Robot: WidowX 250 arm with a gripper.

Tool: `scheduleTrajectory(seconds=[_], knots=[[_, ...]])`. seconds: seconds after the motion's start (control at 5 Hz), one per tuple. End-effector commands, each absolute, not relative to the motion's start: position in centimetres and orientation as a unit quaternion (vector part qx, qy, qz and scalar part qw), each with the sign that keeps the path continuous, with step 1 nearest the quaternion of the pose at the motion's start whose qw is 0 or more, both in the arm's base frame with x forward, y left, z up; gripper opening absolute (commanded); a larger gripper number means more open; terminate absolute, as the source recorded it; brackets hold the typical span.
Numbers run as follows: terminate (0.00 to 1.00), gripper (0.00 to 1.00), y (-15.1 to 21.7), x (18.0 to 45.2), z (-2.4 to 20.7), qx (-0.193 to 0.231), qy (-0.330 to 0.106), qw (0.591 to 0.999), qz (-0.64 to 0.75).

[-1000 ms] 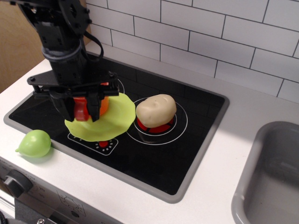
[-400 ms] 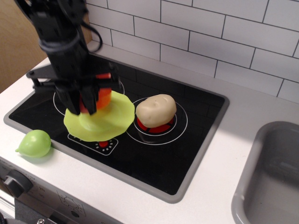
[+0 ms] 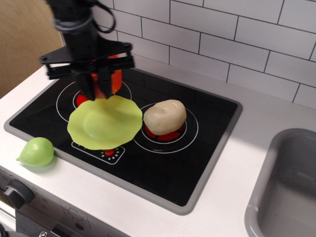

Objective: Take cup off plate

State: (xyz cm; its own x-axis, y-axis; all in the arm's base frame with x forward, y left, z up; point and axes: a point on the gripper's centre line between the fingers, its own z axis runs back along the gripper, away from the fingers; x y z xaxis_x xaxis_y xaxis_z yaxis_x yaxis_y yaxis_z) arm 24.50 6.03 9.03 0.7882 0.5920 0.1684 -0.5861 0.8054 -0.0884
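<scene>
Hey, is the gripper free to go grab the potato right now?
Probably not yet: the gripper is shut on the cup, held above the plate. The potato itself sits uncovered.

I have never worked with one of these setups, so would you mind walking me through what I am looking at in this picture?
This is a single camera view, looking down at an angle on a toy kitchen counter with a black stovetop, a white tiled wall behind it and a grey sink at the right edge. The black machine at the upper left is a robot arm; at its lower end is the gripper, two fingers that close like tongs. They are closed on the cup, an orange-red plastic mug, held above the stovetop just behind the plate. That lime-green plate with its wavy edge lies flat on the stovetop with nothing on it. To its right a beige toy potato sits on a burner ring. A small green pear-shaped fruit lies on the white counter at the front left.
</scene>
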Motion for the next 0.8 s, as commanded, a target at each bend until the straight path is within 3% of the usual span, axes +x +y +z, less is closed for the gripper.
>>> scheduleTrajectory(seconds=[0.0,0.6], knots=[[0.00,0.00,5.7,27.4,9.5,-0.031,-0.131,0.938,0.319],[0.00,0.00,5.4,28.6,8.2,-0.032,-0.141,0.934,0.328]])
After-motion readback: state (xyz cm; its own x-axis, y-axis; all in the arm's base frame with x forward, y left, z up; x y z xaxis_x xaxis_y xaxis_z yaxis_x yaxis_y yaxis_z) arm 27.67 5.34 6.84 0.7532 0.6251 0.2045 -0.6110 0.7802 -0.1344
